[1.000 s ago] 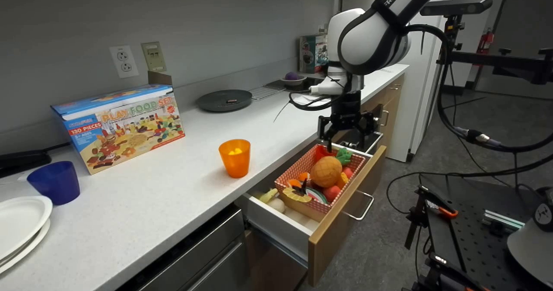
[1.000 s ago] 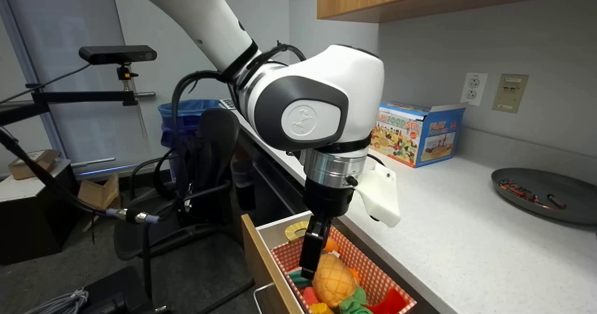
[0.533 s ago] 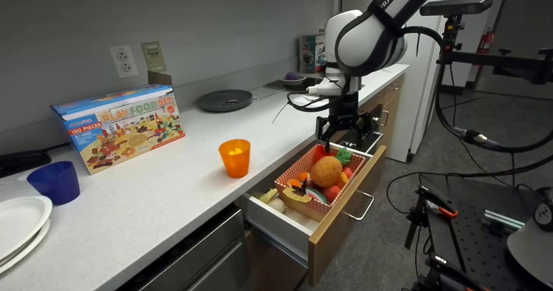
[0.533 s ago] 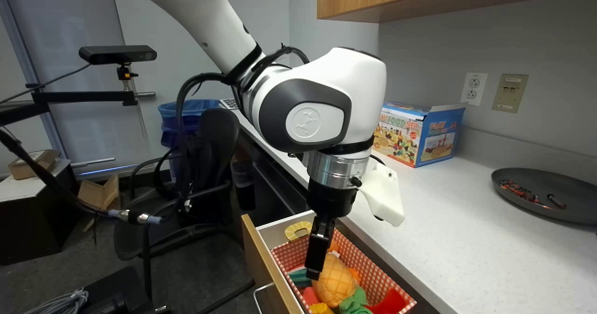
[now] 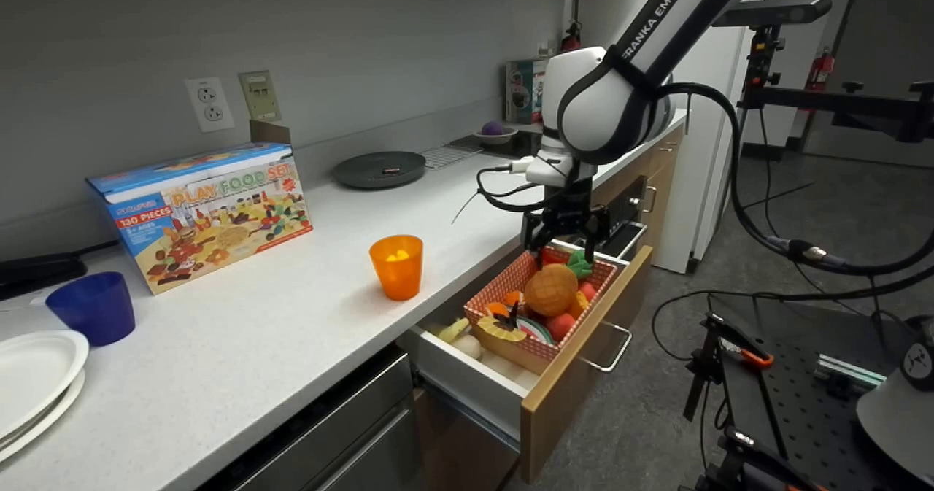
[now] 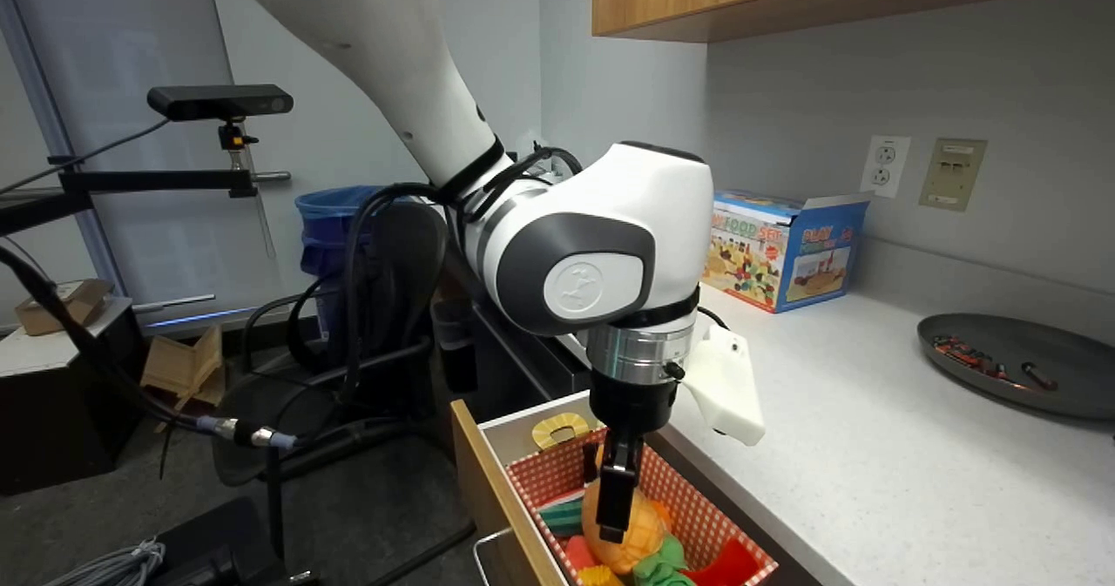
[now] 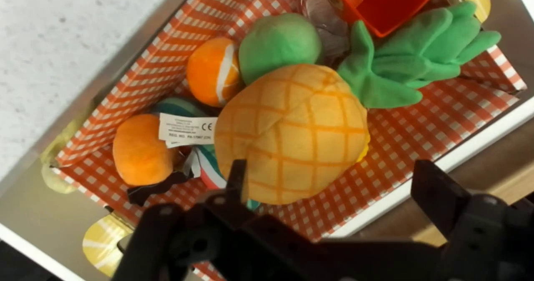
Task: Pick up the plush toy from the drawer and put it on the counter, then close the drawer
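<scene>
The plush toy, an orange pineapple with green leaves, lies in a red-checked basket (image 5: 503, 279) inside the open drawer (image 5: 562, 403). It shows in both exterior views (image 5: 551, 290) (image 6: 649, 529) and fills the middle of the wrist view (image 7: 288, 130). My gripper (image 5: 564, 256) is open and points down over the basket. In the wrist view the gripper (image 7: 330, 166) has one finger (image 7: 238, 176) overlapping the toy's lower left edge and the other over the drawer's white rim, right of the toy. Contact cannot be told. The counter (image 5: 314, 316) runs beside the drawer.
Other toy food, such as a green ball (image 7: 279, 47) and an orange piece (image 7: 142, 149), crowds the toy. On the counter stand an orange cup (image 5: 398, 268), a blue cup (image 5: 91, 308), a play food box (image 5: 211, 221), white plates (image 5: 36, 374) and a dark pan (image 5: 379, 170).
My gripper has come down toward the basket, shifting slightly left in an exterior view and right in the opposite one. The toy and the drawer have not moved.
</scene>
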You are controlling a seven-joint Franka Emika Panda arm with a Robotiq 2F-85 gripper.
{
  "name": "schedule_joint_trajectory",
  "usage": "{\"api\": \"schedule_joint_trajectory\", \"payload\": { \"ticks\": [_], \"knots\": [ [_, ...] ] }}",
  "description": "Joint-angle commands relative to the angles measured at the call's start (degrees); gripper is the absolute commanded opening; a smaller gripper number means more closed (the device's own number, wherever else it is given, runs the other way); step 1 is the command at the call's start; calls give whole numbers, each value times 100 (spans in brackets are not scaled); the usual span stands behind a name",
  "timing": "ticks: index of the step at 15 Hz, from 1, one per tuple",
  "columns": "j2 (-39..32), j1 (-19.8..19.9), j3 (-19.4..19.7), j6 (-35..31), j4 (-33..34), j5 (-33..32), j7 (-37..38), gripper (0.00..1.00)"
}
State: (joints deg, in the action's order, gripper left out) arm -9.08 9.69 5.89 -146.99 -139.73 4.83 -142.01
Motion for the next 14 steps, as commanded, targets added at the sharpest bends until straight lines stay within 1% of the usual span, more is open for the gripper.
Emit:
{"api": "schedule_joint_trajectory", "payload": {
  "ticks": [1,5,6,7,10,13,14],
  "knots": [
    [-434,104,-154,-296,273,97,-256,100],
    [-841,122,-339,-408,564,46,-155,100],
    [-922,173,-353,-415,632,20,-198,79],
    [-992,234,-372,-407,694,16,-252,74],
    [-1022,328,-367,-332,737,-35,-199,51],
    [-795,308,-359,-194,599,-93,-33,28],
    [-673,302,-358,-41,558,-85,-6,22]
  ]
}}
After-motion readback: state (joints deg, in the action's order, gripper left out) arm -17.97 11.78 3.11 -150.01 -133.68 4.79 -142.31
